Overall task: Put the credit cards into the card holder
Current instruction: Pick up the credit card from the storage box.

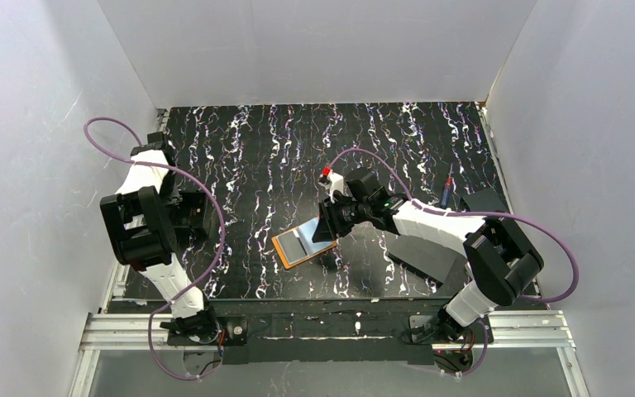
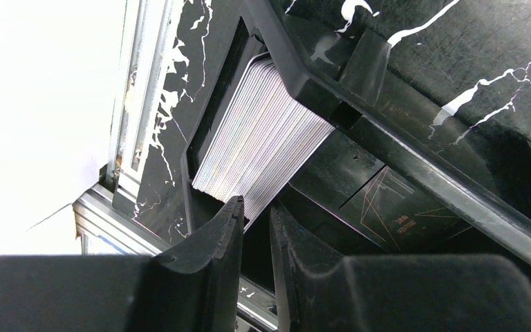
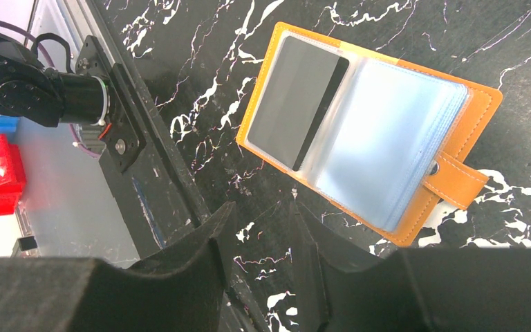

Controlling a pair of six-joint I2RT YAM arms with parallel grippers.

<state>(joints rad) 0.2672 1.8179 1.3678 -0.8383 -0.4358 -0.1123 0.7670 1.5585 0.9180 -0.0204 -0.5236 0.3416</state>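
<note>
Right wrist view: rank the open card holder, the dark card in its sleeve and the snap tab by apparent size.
1. card holder, largest
2. dark card, filling about one quarter of it
3. snap tab, clearly smallest

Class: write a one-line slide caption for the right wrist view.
Open orange card holder on marbled table, one dark card sleeved, right arm's empty open fingers nearby.

Bright even light, blown-out white at left, blurred near foreground.
</note>
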